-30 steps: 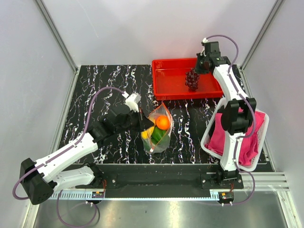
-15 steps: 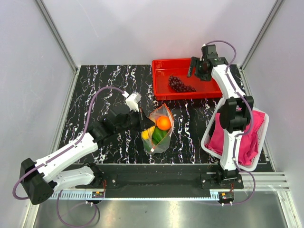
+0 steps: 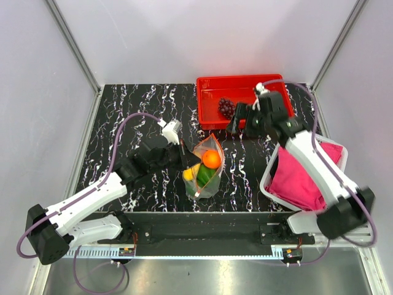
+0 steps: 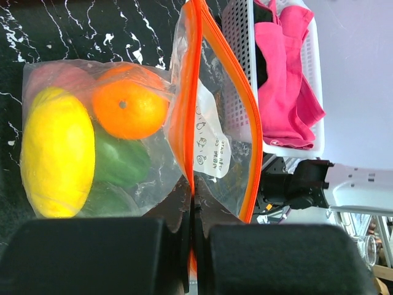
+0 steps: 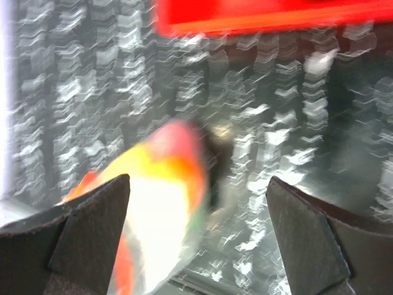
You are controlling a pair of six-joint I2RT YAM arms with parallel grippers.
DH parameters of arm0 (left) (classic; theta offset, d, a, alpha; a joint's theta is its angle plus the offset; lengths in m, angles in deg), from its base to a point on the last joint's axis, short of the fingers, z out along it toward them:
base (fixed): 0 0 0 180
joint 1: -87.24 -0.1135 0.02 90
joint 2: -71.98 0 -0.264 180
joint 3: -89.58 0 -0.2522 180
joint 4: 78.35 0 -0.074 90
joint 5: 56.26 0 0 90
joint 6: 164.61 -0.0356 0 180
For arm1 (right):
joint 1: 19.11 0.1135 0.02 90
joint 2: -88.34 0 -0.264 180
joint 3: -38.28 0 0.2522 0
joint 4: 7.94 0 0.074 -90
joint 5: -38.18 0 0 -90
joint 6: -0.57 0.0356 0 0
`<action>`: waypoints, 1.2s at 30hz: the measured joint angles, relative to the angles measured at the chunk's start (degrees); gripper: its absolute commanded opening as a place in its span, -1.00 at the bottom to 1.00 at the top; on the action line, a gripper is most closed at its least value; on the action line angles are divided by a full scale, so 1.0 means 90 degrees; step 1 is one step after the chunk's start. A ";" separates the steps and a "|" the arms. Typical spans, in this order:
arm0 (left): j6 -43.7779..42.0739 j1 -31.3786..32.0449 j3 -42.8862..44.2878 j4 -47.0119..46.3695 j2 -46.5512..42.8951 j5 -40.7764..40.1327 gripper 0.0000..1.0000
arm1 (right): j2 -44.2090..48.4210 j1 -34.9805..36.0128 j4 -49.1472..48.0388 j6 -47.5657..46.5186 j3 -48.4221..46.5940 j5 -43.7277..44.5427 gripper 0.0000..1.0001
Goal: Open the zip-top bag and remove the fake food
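The zip-top bag stands mid-table, its mouth open and ringed by the orange zip strip. Inside it lie an orange ball, a yellow oblong fruit and a green pepper. My left gripper is shut on the bag's zip edge, seen from above just left of the bag. The dark purple grape bunch lies in the red tray. My right gripper hangs open and empty by the tray's front edge, up and right of the bag; its own view is blurred, fingers wide apart.
A white basket of pink cloths sits at the right edge, under the right arm. The red tray fills the back middle-right. Grey walls close the table on three sides.
The right gripper opened and let the grape bunch drop into the red tray, then swung forward and left from above the tray toward the bag. The left gripper kept its hold.
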 measured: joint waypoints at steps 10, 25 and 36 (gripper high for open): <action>0.0073 0.0000 0.0000 -0.0124 0.0117 0.0010 -1.00 | 0.3138 0.0260 -0.1545 0.1338 0.2958 -0.2339 0.98; 0.0231 0.0257 0.0046 -0.0279 0.0413 -0.0070 -1.00 | 0.2229 0.1778 -0.0952 0.0896 0.1666 -0.2220 -0.29; 0.0406 0.0617 0.0442 -0.0095 0.0716 -0.0381 -1.00 | 0.1673 0.1894 -0.1263 0.0697 0.2516 -0.1630 -0.30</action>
